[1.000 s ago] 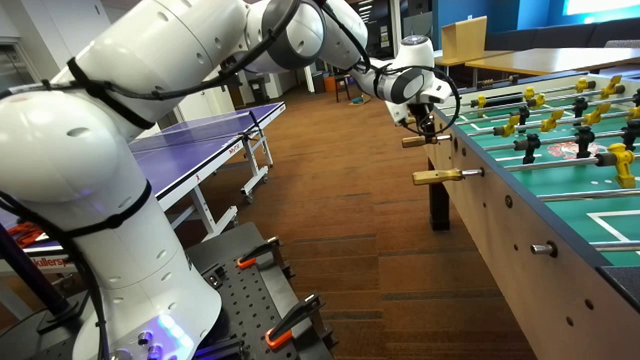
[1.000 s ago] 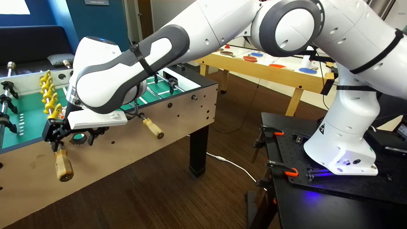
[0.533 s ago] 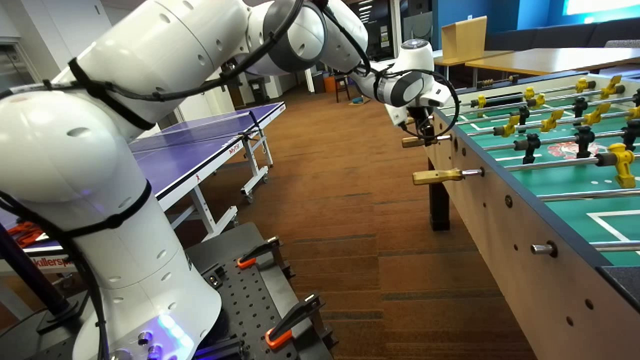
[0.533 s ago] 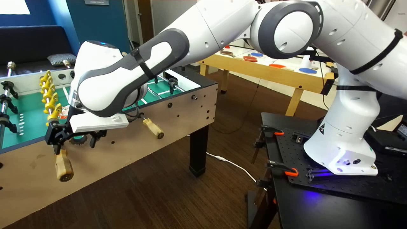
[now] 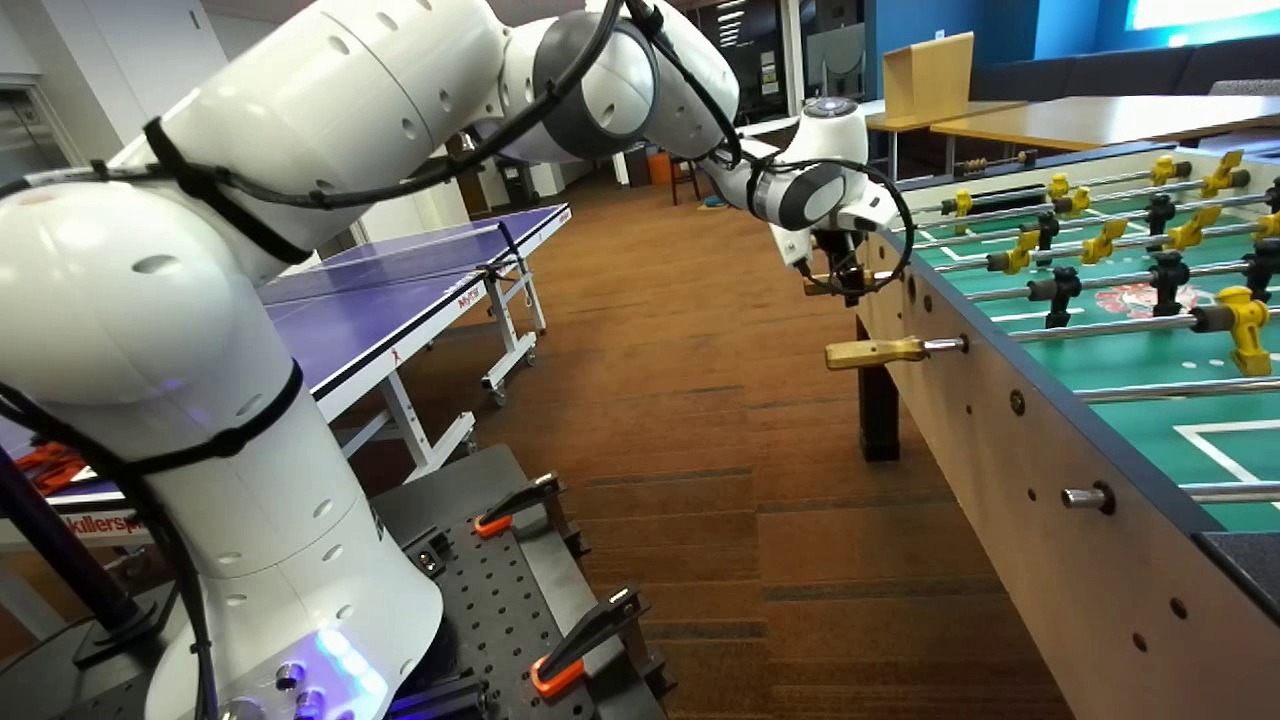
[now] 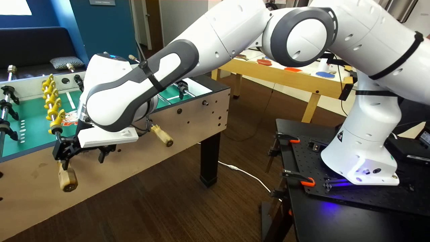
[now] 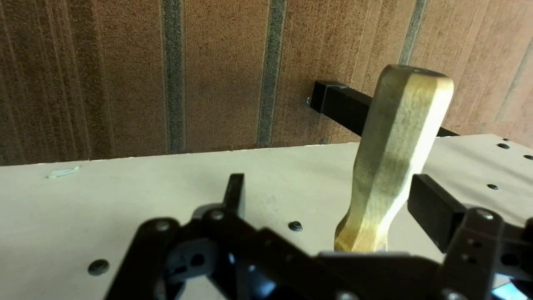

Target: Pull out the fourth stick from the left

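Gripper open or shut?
Open. In the wrist view, the gripper has its fingers wide apart, with a wooden handle showing between them. Cannot tell whether the nearer finger touches it.

In an exterior view I see brown floor (image 5: pixel 680 490), a purple ping-pong table (image 5: pixel 375 315) at left, and a blue wall (image 5: pixel 1003 28) far right.

The 4th stick (image 6: pixel 68 180) ends in a faceted, tan wooden handle (image 7: pixel 388 166); it juts between parted jaws.

On the foosball table (image 6: pixel 131 158) I see yellow and black figures (image 5: pixel 1247 335) over white-lined green, and at its beige side (image 5: pixel 985 450) a tan handle (image 7: pixel 387 162) and my black gripper (image 7: pixel 334 196).
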{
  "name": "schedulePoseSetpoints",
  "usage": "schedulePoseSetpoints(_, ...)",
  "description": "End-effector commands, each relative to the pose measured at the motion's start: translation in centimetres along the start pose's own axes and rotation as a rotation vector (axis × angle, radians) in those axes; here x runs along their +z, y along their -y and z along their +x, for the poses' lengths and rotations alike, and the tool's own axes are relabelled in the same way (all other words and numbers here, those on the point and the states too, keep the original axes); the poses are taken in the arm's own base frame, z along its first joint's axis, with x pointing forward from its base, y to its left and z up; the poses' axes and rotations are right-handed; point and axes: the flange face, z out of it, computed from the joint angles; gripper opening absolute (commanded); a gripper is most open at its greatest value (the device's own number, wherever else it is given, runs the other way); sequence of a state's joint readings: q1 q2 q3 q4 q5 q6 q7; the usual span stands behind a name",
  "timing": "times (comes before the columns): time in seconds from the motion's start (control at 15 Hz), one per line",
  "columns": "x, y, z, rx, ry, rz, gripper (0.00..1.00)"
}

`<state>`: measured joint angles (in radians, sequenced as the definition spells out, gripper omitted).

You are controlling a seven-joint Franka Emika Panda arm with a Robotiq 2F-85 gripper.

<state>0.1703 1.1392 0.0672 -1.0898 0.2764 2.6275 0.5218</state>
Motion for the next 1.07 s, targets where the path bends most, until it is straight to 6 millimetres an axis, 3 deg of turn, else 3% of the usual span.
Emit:
schedulePoseSetpoints(0.0,0.2,0.4,0.4,0.037,-0.023,0.065,1.0)
schedulePoseSetpoints(0.47,1.2,0.8,0.0,0.059,-0.033,0.117,1.0)
schedulePoseSetpoints(0.53,1.3,0.9,-0.1,0.06,-0.033,0.121,0.75)
schedulePoseSetpoints(0.6,1.4,0.9,-0.1,0.057,-0.031,0.122,0.74)
schedulePoseSetpoints(1.0,1.7,1.7,-0.3,0.054,-0.023,0.141,0.27)
